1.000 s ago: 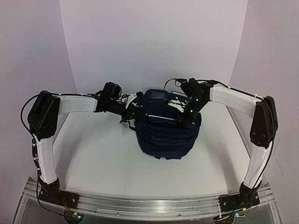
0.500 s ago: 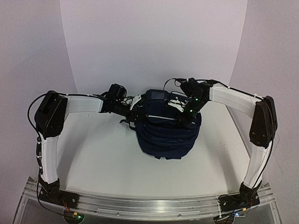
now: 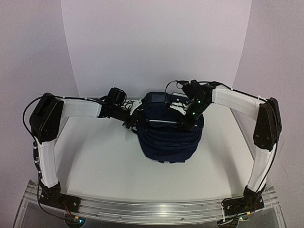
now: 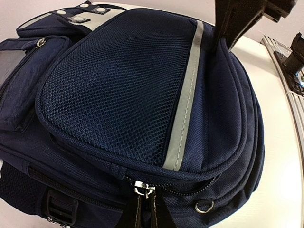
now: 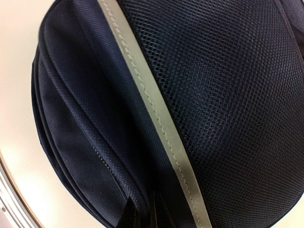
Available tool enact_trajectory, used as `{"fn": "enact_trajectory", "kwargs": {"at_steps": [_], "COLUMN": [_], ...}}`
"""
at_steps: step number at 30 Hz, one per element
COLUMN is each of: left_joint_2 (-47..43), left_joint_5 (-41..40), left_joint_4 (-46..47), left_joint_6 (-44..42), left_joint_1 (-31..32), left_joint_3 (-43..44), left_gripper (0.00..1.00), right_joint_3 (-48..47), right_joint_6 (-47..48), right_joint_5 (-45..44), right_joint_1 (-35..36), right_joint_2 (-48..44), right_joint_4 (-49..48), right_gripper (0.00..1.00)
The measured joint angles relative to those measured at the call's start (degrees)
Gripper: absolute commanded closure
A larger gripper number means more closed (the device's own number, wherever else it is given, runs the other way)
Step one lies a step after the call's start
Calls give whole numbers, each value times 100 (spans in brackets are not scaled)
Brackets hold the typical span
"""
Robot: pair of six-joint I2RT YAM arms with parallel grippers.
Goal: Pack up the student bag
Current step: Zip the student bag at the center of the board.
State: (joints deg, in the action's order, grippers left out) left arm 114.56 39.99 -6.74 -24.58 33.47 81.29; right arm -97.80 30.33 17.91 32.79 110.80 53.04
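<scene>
The student bag (image 3: 166,137), a dark navy backpack with a thin pale stripe (image 3: 164,122), lies flat in the middle of the white table. My left gripper (image 3: 134,118) is at the bag's left side. In the left wrist view its jaws (image 4: 145,213) are shut on the pull of a metal zipper slider (image 4: 142,188) below the mesh pocket (image 4: 118,90). My right gripper (image 3: 183,124) presses on the bag's upper right. In the right wrist view it (image 5: 149,216) is shut on a fold of bag fabric (image 5: 80,123) beside the stripe (image 5: 156,118).
The white table (image 3: 95,156) ends at an aluminium rail (image 3: 156,209) at the near edge, where both arm bases stand. A curved white backdrop (image 3: 156,47) rises close behind the bag. A small metal D-ring (image 4: 204,206) hangs on the bag's side.
My left gripper nudged toward the bag and drew back a little, staying at the zipper. The right arm and the bag have hardly moved.
</scene>
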Motion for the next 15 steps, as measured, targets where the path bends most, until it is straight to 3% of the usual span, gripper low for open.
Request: {"fn": "enact_trajectory", "kwargs": {"at_steps": [15], "left_joint_2": [-554], "left_joint_5": [-901], "left_joint_4": [-74], "left_joint_6": [507], "left_joint_1": [602], "left_joint_3": [-590], "left_gripper": [98], "right_joint_3": [0], "right_joint_6": [-228], "right_joint_5": [-210], "right_joint_1": [184], "right_joint_2": [150], "right_joint_4": [116], "right_gripper": [100]}}
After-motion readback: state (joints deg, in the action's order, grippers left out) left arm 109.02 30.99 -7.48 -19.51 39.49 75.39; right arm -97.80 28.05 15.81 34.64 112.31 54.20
